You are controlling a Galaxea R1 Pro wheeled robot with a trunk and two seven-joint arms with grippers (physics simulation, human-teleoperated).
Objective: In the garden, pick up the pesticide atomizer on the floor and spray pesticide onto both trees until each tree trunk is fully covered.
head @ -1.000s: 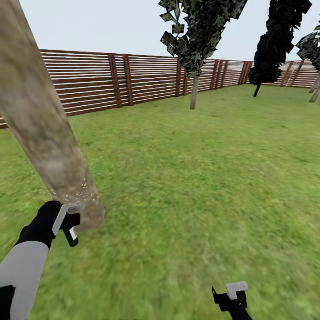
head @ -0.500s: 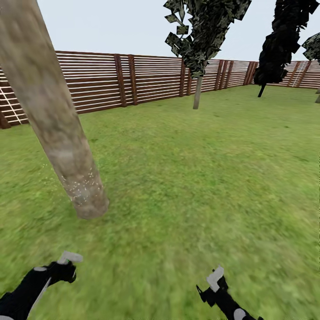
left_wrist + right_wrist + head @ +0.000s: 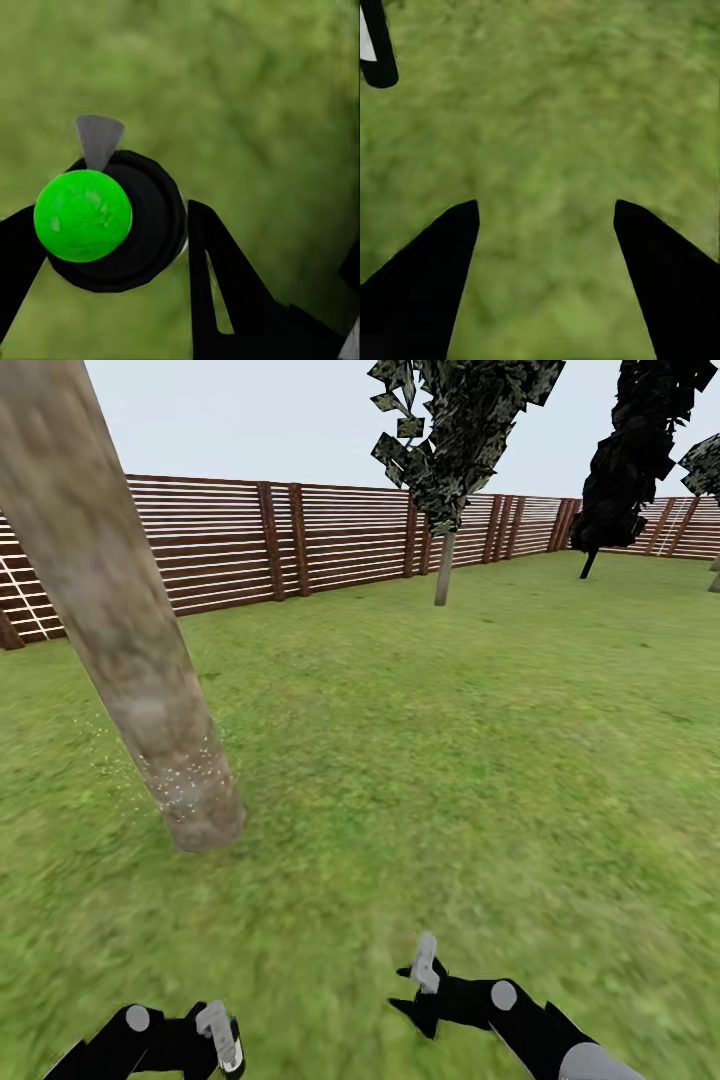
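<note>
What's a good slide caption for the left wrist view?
Left gripper clamped on the pesticide atomizer, seen end-on with its bright green cap, above blurred lawn.

Open lawn [image 3: 450, 760] lies ahead; only the near tree trunk [image 3: 120, 640] stands left of both arms.

Flat shadowless daylight, blurry grass
</note>
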